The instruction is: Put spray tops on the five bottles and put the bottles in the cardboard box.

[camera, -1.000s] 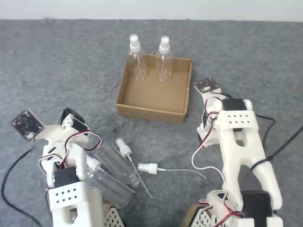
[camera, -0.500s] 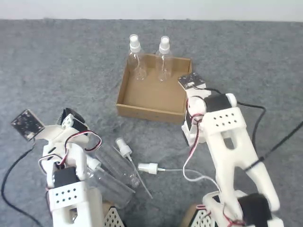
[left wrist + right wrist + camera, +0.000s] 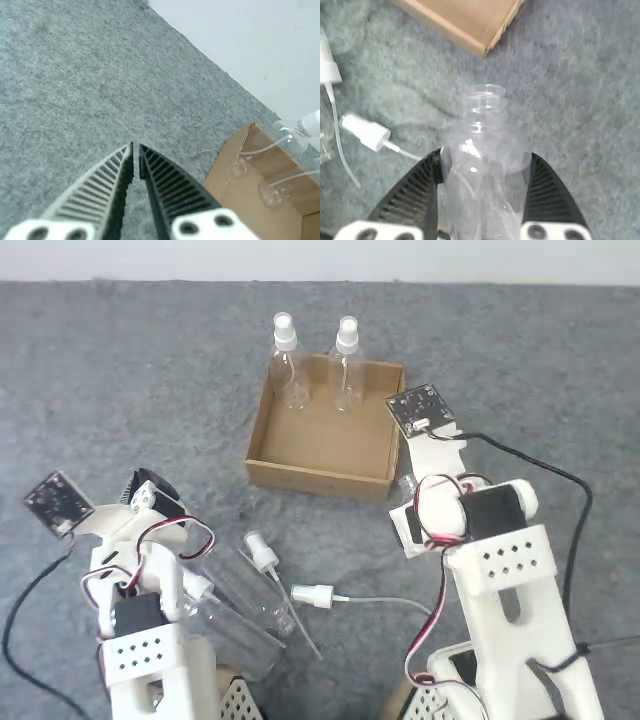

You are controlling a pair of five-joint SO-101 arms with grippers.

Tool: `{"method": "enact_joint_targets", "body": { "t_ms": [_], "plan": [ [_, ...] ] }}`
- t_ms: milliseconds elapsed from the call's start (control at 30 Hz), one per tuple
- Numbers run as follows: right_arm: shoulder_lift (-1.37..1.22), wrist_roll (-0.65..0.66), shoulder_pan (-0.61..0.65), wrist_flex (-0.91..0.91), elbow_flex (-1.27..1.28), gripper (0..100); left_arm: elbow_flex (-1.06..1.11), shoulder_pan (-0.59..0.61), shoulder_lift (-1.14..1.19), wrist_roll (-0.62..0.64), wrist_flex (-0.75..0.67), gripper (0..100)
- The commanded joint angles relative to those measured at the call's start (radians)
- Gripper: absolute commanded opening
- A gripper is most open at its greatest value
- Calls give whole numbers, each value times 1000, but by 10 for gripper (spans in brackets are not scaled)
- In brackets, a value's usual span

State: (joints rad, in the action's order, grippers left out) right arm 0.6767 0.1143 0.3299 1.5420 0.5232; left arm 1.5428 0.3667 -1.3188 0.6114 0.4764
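- Capped bottles (image 3: 287, 365): two, upright in cardboard box (image 3: 318, 476).
- right gripper (image 3: 485, 158) clamped on one uncapped bottle (image 3: 483, 131), beside box.
- left gripper (image 3: 136, 150) closed, empty.
- lying bottles (image 3: 240, 586): probably two, by loose spray top (image 3: 312, 594).

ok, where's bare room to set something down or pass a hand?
Free: cardboard box floor in front of the two capped bottles; carpet left of the box; carpet right of it, past the right pincer holding the open bottle. Crowded: near side of the box, where loose bottles and spray tops lie.

White arms (image 3: 505, 575), red wiring (image 3: 185, 524), black ribbed grippers (image 3: 136, 148) (image 3: 486, 156)
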Motion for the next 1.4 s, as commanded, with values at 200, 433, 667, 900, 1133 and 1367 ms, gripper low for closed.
{"method": "enact_joint_targets", "body": {
  "t_ms": [200,433,667,900,1133,1367],
  "plan": [
    [136,-141,-1,-225,118,97,-7,0,-21,-9,2,12],
    [242,-144,-2,-400,310,97,-8,0,-21,-9,5,12],
    [354,-144,-59,-513,450,97,-31,-3,-21,-8,21,12],
    [398,-235,-125,-627,542,96,-105,-80,-21,-9,206,12],
    [400,-288,-154,-634,543,96,-206,-144,-18,-71,382,12],
    [394,-296,-154,-634,545,96,-367,-183,-12,-71,562,12]
  ]
}}
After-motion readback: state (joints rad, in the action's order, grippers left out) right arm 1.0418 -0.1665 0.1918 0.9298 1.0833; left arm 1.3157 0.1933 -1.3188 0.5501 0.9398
